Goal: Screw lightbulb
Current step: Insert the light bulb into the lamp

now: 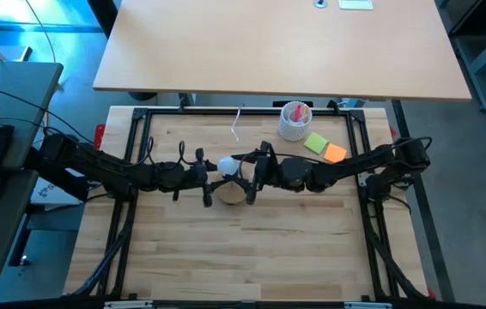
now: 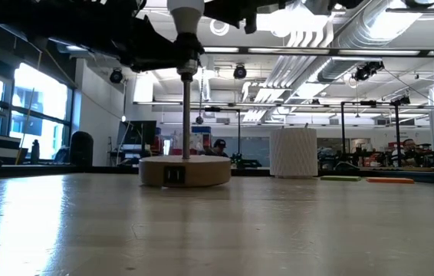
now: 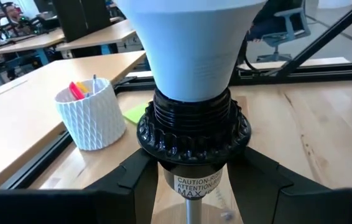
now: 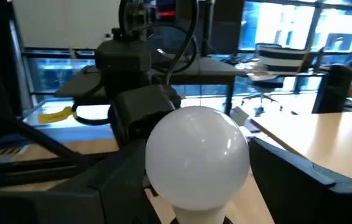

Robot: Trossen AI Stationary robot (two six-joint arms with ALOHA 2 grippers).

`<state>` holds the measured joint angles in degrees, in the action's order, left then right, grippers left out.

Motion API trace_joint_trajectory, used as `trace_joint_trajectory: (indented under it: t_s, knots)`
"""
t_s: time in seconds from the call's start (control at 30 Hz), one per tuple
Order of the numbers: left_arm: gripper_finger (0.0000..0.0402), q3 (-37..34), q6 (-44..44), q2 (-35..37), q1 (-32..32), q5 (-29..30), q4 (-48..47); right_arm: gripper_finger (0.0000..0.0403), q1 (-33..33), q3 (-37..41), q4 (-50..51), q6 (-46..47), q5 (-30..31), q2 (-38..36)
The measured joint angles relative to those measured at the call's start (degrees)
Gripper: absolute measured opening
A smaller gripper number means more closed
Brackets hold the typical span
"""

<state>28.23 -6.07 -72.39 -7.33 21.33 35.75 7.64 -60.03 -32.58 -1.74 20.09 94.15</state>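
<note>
The white lightbulb (image 1: 226, 165) stands upright with its narrow neck (image 3: 191, 74) in a black threaded socket (image 3: 194, 130). The socket tops a thin rod (image 2: 185, 115) rising from the wooden disc stand (image 2: 185, 170). My left gripper (image 1: 207, 178) reaches in from the table's left at socket height and is shut on the socket. My right gripper (image 1: 245, 176) reaches in from the right and is opening around the bulb's round globe (image 4: 196, 155). The bulb's screw base is hidden inside the socket. My left gripper pinches the socket's lower barrel (image 3: 196, 177), below its ribbed collar, between its two fingers (image 3: 132, 180). The fingers come in level from the table's left. The socket stays upright on its rod. My right gripper is opening its two fingers around the bulb's globe (image 4: 163, 180), one on each side. The fingers come in level from the table's right. The bulb stands upright, its neck in the socket.
A white ribbed cup (image 1: 295, 120) with pink contents stands at the table's far side, right of centre. Green (image 1: 316, 142) and orange (image 1: 335, 154) sticky notes lie beside it. A second light-wood table (image 1: 286, 43) lies beyond the far edge.
</note>
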Motion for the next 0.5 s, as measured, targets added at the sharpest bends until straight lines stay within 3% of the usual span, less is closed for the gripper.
trace_joint_trajectory:
  t_s: [0.3, 0.5]
  knots:
    - [0.0159, 0.4, -0.1, 0.3, 0.0, 0.0, 0.7, 0.0307, -3.2, 0.2, 0.9, -0.2, -6.3, -0.4]
    - [0.0159, 0.4, 0.0, 0.2, 0.0, 0.0, 0.0, 0.0307, -3.6, 0.2, 0.6, 0.2, -5.9, -3.3]
